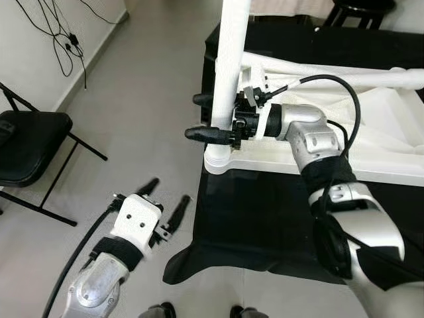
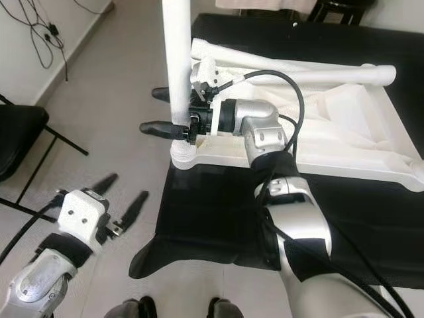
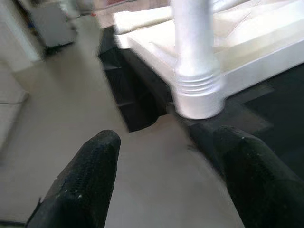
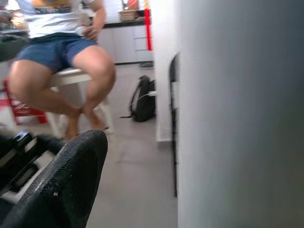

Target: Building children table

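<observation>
A white children's table (image 1: 278, 162) lies upside down on a black-draped surface (image 1: 252, 225). One white leg (image 1: 232, 53) stands upright in its near-left corner socket (image 3: 197, 95). My right gripper (image 1: 193, 116) reaches in from the right low on that leg, one black finger on each side. It is open: the right wrist view shows a gap between one finger (image 4: 71, 180) and the leg (image 4: 237, 114). A second white leg (image 1: 371, 78) lies across the table's far side. My left gripper (image 1: 170, 189) hangs open over the floor, left of the drape and below the socket, holding nothing.
A black folding chair (image 1: 30, 146) stands on the floor at the left, with cables (image 1: 63, 40) trailing down the wall behind it. A dark stool (image 1: 361, 10) is beyond the table. A seated person (image 4: 57, 61) and a dark backpack (image 4: 142, 99) are farther off.
</observation>
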You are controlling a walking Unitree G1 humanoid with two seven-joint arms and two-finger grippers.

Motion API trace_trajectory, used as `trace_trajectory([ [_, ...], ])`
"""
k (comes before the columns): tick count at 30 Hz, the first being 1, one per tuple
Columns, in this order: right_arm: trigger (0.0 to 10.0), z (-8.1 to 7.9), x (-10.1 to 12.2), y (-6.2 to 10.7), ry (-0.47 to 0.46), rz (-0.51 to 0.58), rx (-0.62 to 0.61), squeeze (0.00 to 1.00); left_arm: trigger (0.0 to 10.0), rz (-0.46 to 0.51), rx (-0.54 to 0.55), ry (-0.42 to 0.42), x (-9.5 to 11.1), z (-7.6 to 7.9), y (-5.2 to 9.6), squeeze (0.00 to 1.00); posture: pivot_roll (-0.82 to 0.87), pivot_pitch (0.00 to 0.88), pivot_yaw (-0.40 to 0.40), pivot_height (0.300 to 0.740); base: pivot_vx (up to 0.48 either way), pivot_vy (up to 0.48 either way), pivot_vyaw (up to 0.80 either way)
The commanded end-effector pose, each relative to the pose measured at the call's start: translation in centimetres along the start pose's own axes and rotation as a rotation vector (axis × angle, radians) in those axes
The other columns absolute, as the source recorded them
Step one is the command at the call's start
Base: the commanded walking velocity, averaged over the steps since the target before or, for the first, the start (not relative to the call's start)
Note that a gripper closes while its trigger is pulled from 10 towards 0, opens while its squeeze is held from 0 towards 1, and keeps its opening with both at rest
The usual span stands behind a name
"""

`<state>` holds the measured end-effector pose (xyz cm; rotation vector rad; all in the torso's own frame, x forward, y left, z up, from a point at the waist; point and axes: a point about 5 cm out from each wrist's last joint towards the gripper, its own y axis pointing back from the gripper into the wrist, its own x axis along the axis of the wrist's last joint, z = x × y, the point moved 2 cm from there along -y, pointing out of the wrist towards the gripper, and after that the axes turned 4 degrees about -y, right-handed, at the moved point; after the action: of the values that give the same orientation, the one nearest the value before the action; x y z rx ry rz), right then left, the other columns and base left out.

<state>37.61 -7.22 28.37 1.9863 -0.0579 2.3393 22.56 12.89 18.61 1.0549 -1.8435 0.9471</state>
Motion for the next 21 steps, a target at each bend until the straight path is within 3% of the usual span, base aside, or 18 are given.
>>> trace_trajectory([
  [1, 10.0, -0.7, -0.9, -0.8, -0.021, -0.035, 0.076, 0.00, 10.0, 0.002, 0.035, -0.034, 0.2, -0.3, 0.4, 0.00, 0.09, 0.307, -0.044, 0.740, 0.000, 0.000, 0.00],
  [2, 10.0, -0.6, -0.8, -0.6, -0.021, -0.044, 0.087, 0.00, 10.0, 0.002, 0.094, -0.061, 0.3, -0.9, 0.6, 0.00, 0.10, 0.313, -0.042, 0.740, 0.000, 0.000, 0.00],
  [5, 10.0, -0.4, -0.7, -0.5, -0.025, -0.043, 0.094, 0.00, 10.0, -0.005, 0.132, -0.065, 0.3, -1.2, 0.8, 0.00, 0.10, 0.322, -0.040, 0.740, 0.000, 0.000, 0.00],
  [6, 2.1, -0.3, -0.5, -0.3, -0.030, -0.035, 0.096, 0.00, 10.0, -0.010, 0.143, -0.052, 0.3, -1.1, 0.9, 0.00, 0.11, 0.329, -0.041, 0.740, 0.000, 0.000, 0.00],
  [7, 0.0, -0.2, -0.4, -0.1, -0.034, -0.026, 0.098, 0.00, 10.0, -0.015, 0.128, -0.023, 0.4, -0.8, 1.2, 0.00, 0.11, 0.336, -0.039, 0.740, 0.000, 0.000, 0.00],
  [15, 0.0, 0.1, -0.5, 0.6, -0.035, -0.010, 0.067, 0.00, 10.0, -0.016, 0.102, 0.002, 0.4, -0.1, 1.2, 0.00, 0.10, 0.345, -0.034, 0.740, 0.000, 0.000, 0.00],
  [21, 0.0, 1.0, -1.1, 3.3, -0.026, 0.064, -0.121, 0.00, 10.0, -0.008, 0.077, 0.054, 0.3, 0.4, 1.2, 0.00, 0.08, 0.349, -0.030, 0.740, 0.000, 0.000, 0.00],
])
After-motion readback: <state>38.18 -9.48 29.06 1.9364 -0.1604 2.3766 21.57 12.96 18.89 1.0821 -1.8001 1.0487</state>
